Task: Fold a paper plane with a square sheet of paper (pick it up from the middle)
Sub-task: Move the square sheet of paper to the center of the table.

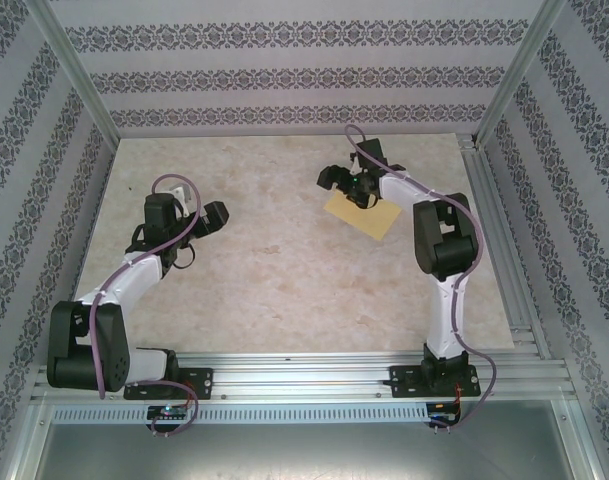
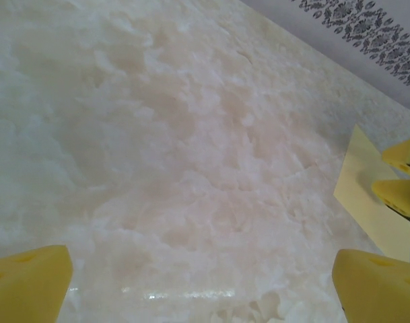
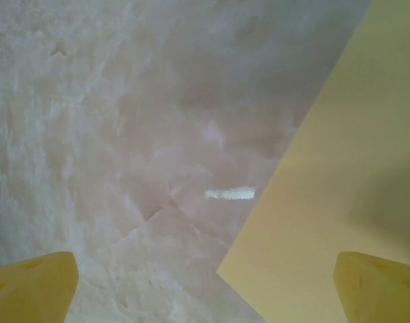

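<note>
Paper (image 1: 369,217) lies flat near the desk's (image 1: 284,270) far right corner. Right end effector (image 3: 205,282) and left end effector (image 2: 205,279) gape wide, empty.

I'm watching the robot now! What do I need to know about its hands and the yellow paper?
Left gripper: open, holding nothing, over the bare pale marbled tabletop, apart from the paper.
Right gripper: open, holding nothing, above an edge of the thin pale-yellow square sheet of paper; one finger is over paper, the other over table.
Done: nothing; the sheet lies flat and no crease shows.
Left: pick the sheet up from its middle, then make every fold.
</note>
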Action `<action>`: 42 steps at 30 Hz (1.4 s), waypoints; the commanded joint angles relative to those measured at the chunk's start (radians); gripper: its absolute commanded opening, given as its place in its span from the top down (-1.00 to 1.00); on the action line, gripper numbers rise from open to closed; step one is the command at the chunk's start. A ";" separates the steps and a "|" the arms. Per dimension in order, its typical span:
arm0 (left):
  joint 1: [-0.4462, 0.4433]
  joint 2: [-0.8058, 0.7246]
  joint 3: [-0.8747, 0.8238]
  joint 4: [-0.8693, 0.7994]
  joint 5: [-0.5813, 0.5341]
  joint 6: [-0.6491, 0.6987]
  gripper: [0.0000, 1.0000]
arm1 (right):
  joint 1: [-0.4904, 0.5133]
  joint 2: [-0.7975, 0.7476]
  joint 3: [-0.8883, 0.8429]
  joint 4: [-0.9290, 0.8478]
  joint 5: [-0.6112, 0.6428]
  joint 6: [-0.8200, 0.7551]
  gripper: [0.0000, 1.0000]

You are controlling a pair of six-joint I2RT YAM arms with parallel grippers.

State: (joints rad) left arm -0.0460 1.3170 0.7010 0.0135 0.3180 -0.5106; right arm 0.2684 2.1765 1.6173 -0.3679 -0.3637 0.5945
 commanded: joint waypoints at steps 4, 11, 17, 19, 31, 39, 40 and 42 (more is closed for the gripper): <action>0.001 -0.033 0.017 -0.082 0.060 0.006 -0.99 | 0.034 0.059 0.057 -0.130 0.093 0.013 -0.96; 0.001 -0.028 0.023 -0.103 0.067 0.012 -0.99 | 0.072 0.012 -0.065 -0.143 0.057 -0.009 -0.96; 0.001 -0.029 0.035 -0.133 0.070 0.016 -0.99 | 0.139 -0.106 -0.238 -0.114 0.023 -0.037 -0.96; 0.001 -0.029 0.031 -0.134 0.074 0.015 -0.99 | 0.167 -0.156 -0.300 -0.115 0.015 -0.054 -0.95; -0.010 -0.040 -0.006 -0.135 0.109 0.009 -0.99 | 0.327 -0.476 -0.532 -0.252 0.181 -0.103 -0.94; -0.049 -0.054 -0.027 -0.102 0.131 -0.026 -0.99 | 0.252 -0.485 -0.382 -0.464 0.592 -0.039 -0.96; -0.055 -0.054 -0.030 -0.099 0.132 -0.028 -1.00 | 0.240 -0.471 -0.369 -0.464 0.572 -0.034 -0.96; -0.060 -0.050 -0.035 -0.099 0.132 -0.028 -0.99 | 0.235 -0.437 -0.350 -0.464 0.562 -0.033 -0.96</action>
State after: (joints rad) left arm -0.0933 1.2854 0.6819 -0.1131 0.4339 -0.5186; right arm 0.5159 1.7012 1.2396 -0.7719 0.1211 0.5335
